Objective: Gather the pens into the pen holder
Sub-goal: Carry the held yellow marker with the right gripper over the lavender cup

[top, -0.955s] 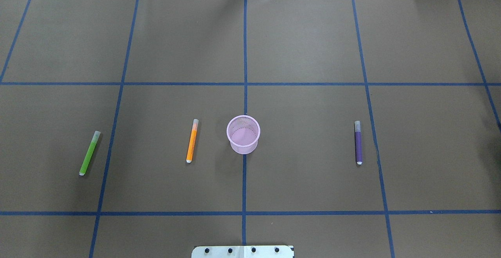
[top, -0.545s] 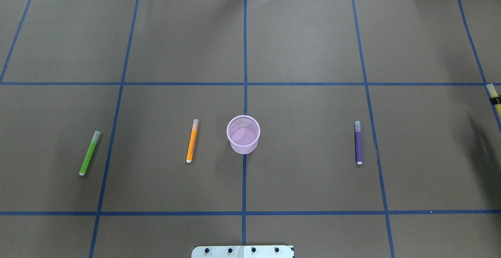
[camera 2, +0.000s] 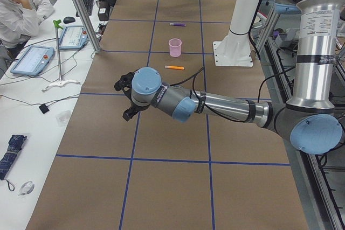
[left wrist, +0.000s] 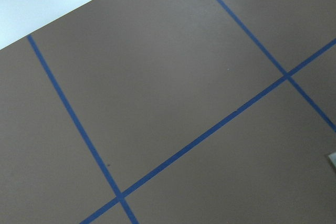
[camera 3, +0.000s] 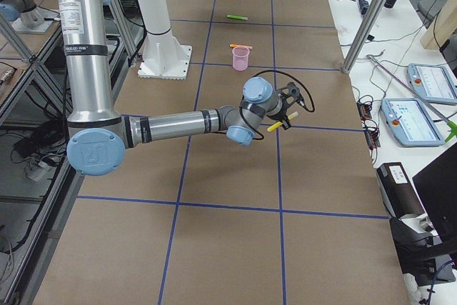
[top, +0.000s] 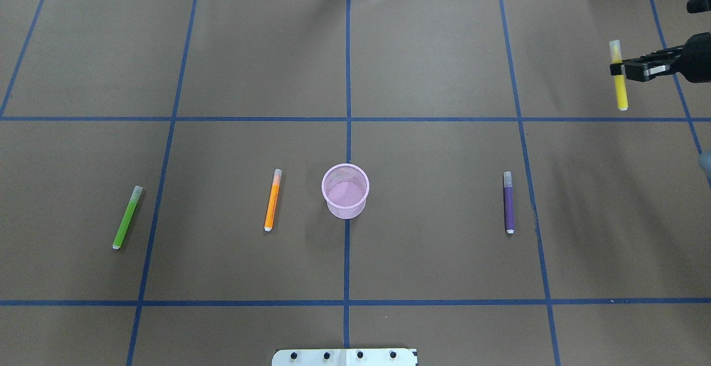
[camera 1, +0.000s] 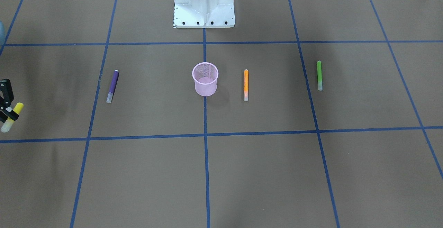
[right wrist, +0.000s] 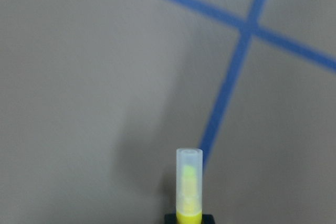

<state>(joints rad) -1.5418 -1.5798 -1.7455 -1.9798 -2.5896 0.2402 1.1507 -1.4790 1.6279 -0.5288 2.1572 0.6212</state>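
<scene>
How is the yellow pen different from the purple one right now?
The yellow pen is clamped in the right gripper, raised off the table; the purple pen lies flat, untouched. The yellow pen is farther from the pink pen holder than the purple pen. Both are slim with pale caps.

Soft, even overhead light fills every view, and the matte brown worktop [top: 433, 55] shows no glare, though the strip beyond it at 12 o'clock overhead is washed nearly white. Shadows are faint and blurred: a small one at 4 o'clock of the pen holder [camera 1: 205, 87], and a broad smear toward 3 o'clock overhead. The right wrist view is soft, with the yellow pen [right wrist: 189, 182] at 6 o'clock out of focus.
</scene>
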